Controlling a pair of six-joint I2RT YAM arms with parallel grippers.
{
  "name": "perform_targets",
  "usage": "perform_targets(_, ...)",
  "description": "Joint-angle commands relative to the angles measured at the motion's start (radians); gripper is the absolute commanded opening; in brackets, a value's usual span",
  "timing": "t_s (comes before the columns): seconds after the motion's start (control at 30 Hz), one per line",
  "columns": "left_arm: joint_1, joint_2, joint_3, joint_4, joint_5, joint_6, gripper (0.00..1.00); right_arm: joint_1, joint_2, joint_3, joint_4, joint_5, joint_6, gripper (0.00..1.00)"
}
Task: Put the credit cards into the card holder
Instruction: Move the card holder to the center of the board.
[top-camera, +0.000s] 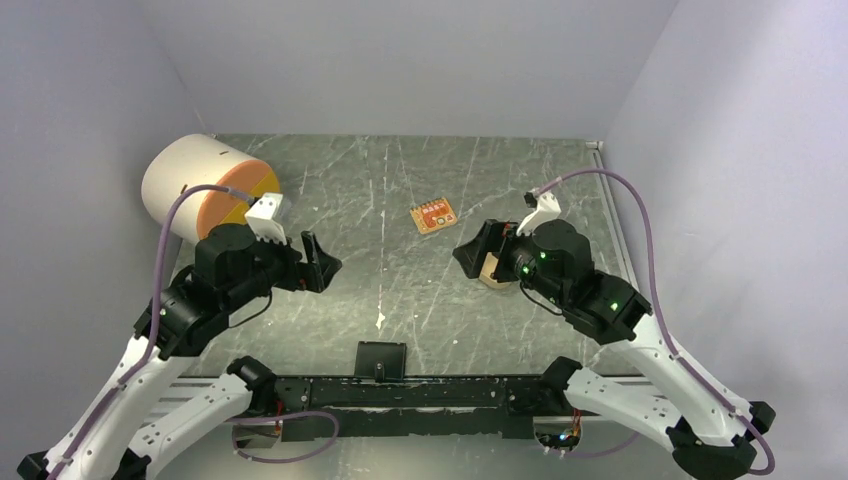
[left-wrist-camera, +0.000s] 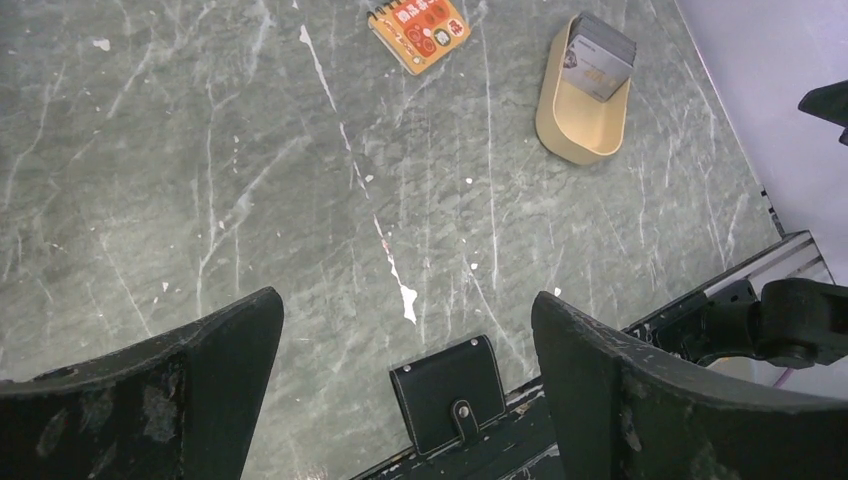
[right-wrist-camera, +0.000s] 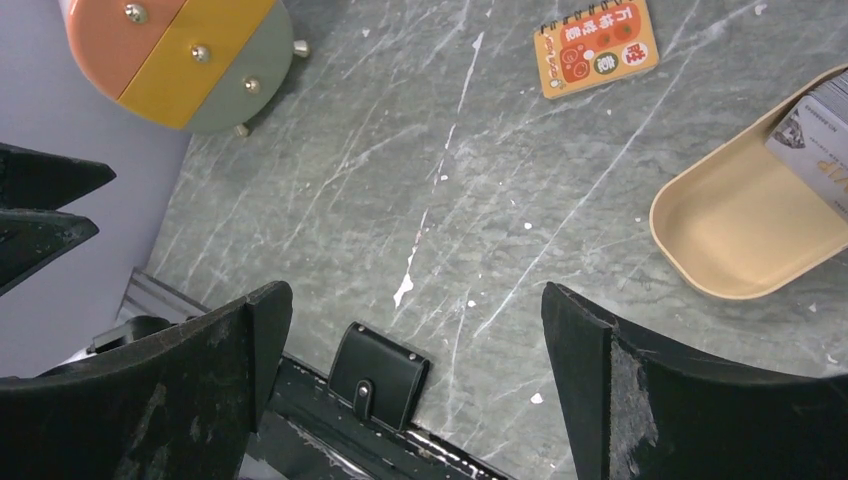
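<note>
The card holder (top-camera: 381, 360) is a small black wallet, folded shut with its snap tab fastened. It lies at the table's near edge against the black rail, between the two arm bases. It also shows low in both wrist views, card holder (left-wrist-camera: 452, 392) and card holder (right-wrist-camera: 380, 375). The credit cards (left-wrist-camera: 597, 60) stand as a dark grey stack in the far end of a tan oval tray (left-wrist-camera: 580, 135); the right wrist view cuts the cards (right-wrist-camera: 820, 145) off at its edge. My left gripper (top-camera: 318, 262) and right gripper (top-camera: 475, 255) hover open and hold nothing.
An orange spiral notebook (top-camera: 433, 216) lies mid-table toward the back. A round cream drawer box (top-camera: 205, 185) with orange, yellow and green fronts stands at the back left. The tan tray (top-camera: 493, 272) is mostly hidden under my right gripper. Grey walls close the sides.
</note>
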Motion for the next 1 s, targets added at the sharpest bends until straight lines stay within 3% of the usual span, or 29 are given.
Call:
perform_targets(0.0,-0.003,0.028,0.001,0.008,0.037,0.001,0.97,-0.005,-0.038,-0.027,0.015,0.019,0.035,1.00)
perform_targets(0.17,-0.003,0.086,-0.003,-0.025,-0.041,-0.012,0.98,-0.004,-0.071,-0.066,0.014,0.039,0.046,1.00)
perform_targets(0.37,-0.004,0.181,-0.034,-0.043,0.074,-0.046,0.92,-0.005,-0.078,-0.058,-0.003,0.047,0.050,1.00)
perform_targets(0.5,-0.022,0.240,-0.108,-0.027,0.207,-0.087,0.80,-0.005,-0.064,-0.049,-0.003,0.053,0.043,1.00)
perform_targets(0.63,-0.130,0.269,-0.172,0.000,0.193,-0.169,0.74,-0.004,-0.066,-0.072,0.018,0.049,0.036,1.00)
perform_targets(0.87,-0.331,0.381,-0.270,0.056,0.136,-0.324,0.76,-0.004,-0.071,-0.077,0.016,0.052,0.022,1.00)
perform_targets(0.97,-0.365,0.417,-0.342,0.110,0.140,-0.379,0.76,-0.004,-0.088,-0.092,0.017,0.056,0.010,1.00)
